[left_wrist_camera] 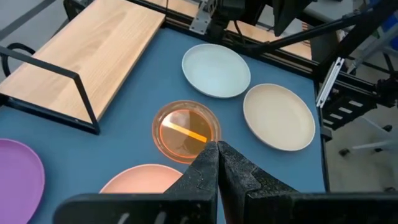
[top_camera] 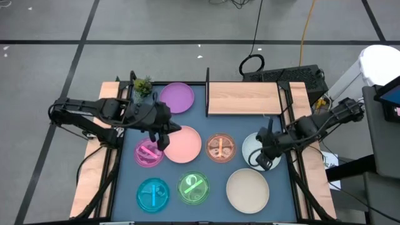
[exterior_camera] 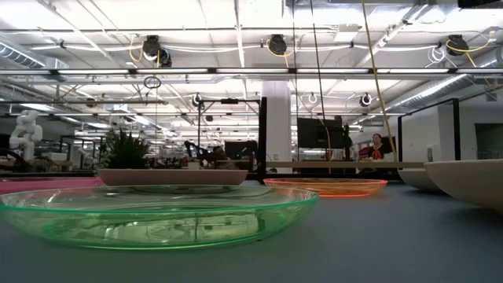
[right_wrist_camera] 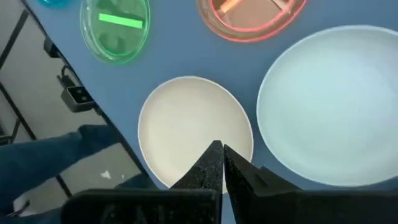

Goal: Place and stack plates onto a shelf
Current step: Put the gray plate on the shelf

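— What's covered from above?
— The left arm hides part of the magenta plate [top_camera: 148, 153] and the pink plate's [top_camera: 185, 144] edge; the right arm overlaps the mint-white plate [top_camera: 251, 147] near the table's right edge.
— And at table height?
— The cream plate [exterior_camera: 471, 179] is cut by the picture's edge.
— The purple plate [left_wrist_camera: 18, 177]?
— Cropped in the left wrist view.

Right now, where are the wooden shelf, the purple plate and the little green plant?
shelf [top_camera: 243, 98]: high view, middle of the bare wood board.
purple plate [top_camera: 177, 97]: high view, centre of the dish.
green plant [top_camera: 143, 85]: high view, on its leaves.
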